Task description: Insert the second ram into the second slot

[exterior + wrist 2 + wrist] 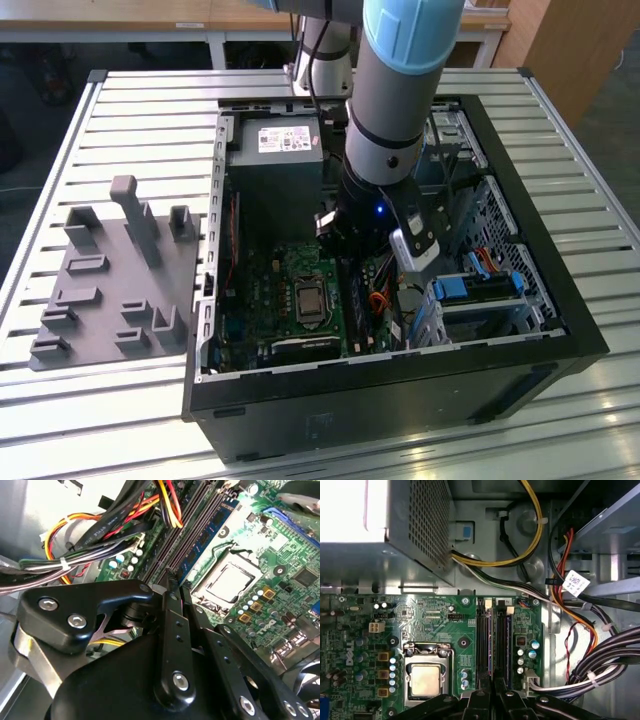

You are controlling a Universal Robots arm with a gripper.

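Note:
The second ram [212,527] is a thin dark-blue board with dark chips. It stands on edge in a memory slot beside the processor socket, and in the first wrist view the second ram [493,640] shows edge-on. My gripper [176,584] is down inside the open computer case at the stick's near end, with its black fingers pressed together on that end. In the first wrist view the gripper [492,682] lines up with this slot. A second blue stick [508,635] stands in the slot one over, away from the socket. The exterior view has the gripper [358,265] under the arm's wrist above the motherboard.
A filled processor socket [426,677] lies beside the slots. Cable bundles [90,545] crowd the other side. The power supply [275,150] fills the case's far end, and drive bays with light-blue brackets [475,290] sit on the exterior view's right. A grey fixture plate [110,280] lies outside the case.

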